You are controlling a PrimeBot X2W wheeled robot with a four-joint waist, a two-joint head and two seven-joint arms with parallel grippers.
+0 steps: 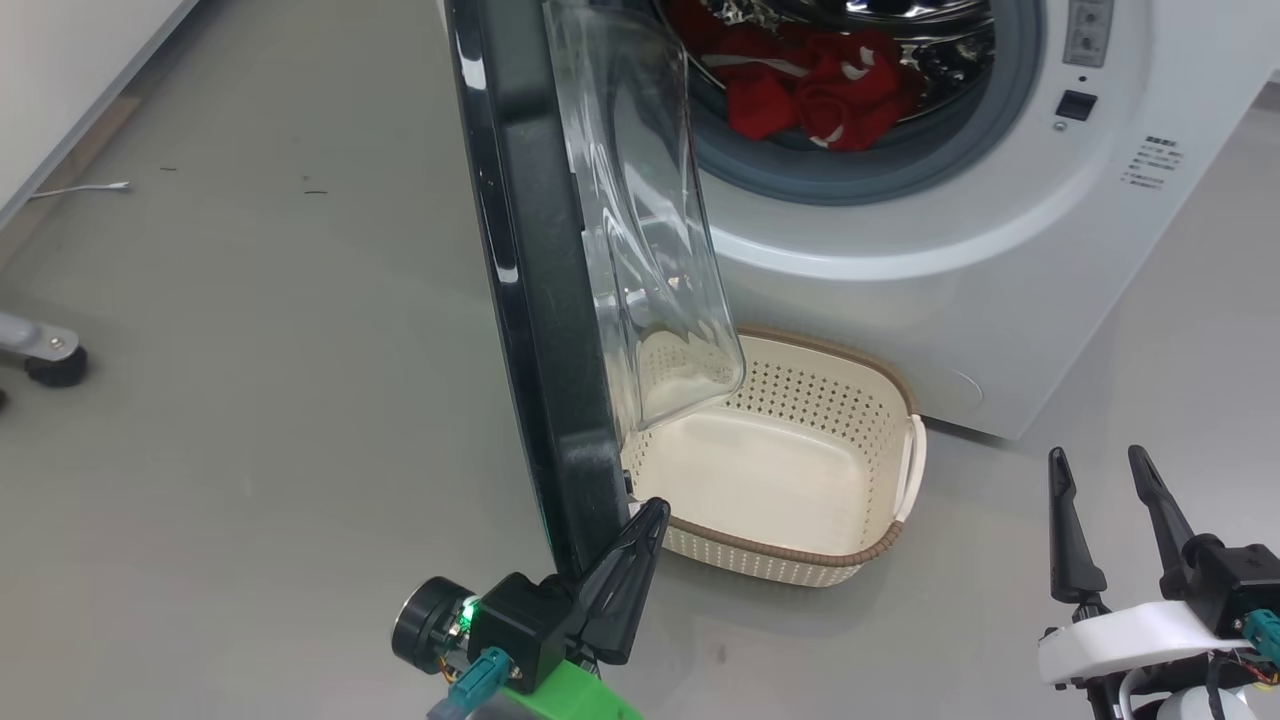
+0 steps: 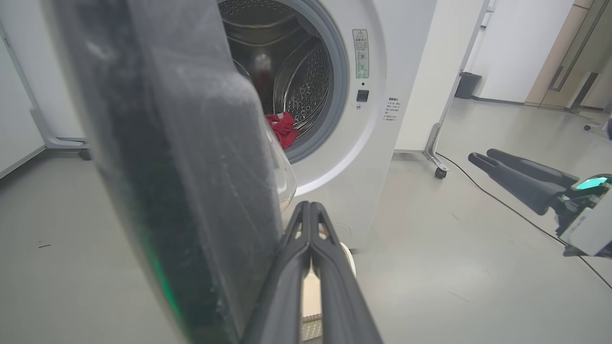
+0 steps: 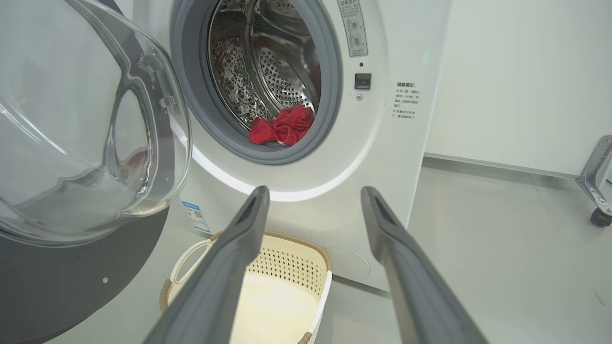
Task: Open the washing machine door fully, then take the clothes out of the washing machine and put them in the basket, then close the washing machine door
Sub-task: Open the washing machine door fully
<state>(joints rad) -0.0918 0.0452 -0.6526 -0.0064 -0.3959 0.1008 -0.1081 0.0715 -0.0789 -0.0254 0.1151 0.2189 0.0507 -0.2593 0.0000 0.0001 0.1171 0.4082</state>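
Left gripper (image 1: 648, 515) pinched closed, empty. Tips at lower rim of door (image 1: 540, 300), inner side — panel edge-on, just leftward. Right gripper (image 1: 1098, 465) spread wide, empty, well apart.

Washing machine door (image 1: 540, 300) stands out edge-on, walling off left side of drum mouth; its glass bowl (image 1: 650, 250) overhangs left half of basket (image 1: 800, 553). Drum mouth clear from the right, clothes (image 1: 820, 100) at front lip. Basket's right half open from above. Bare floor (image 1: 1000, 600) between basket and right gripper (image 1: 1097, 455). Left gripper (image 1: 650, 515), 2 fingers together, right at door's bottom edge.
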